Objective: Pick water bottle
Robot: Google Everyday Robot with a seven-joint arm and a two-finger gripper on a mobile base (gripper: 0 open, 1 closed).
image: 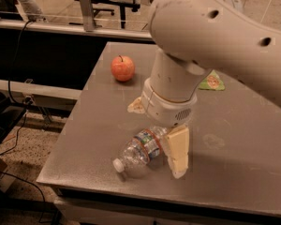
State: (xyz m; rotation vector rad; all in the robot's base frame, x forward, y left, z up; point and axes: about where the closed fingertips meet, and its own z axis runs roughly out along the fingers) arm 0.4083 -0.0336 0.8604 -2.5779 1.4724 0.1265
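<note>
The water bottle (139, 150) lies on its side near the front edge of the grey table (234, 139), its white cap pointing front-left and its blue-green label around the middle. My gripper (157, 128) hangs from the big white arm, right over the bottle's base end. One cream finger (178, 150) stands against the bottle's right side. The other finger (135, 106) shows behind it on the far left. The fingers are spread, straddling the bottle's base. The base itself is hidden behind the near finger.
A red apple (122, 68) sits at the table's back left. A green triangular packet (211, 82) lies at the back, right of the arm. The table's front edge is just beyond the bottle's cap. Office chairs and a rail stand behind the table.
</note>
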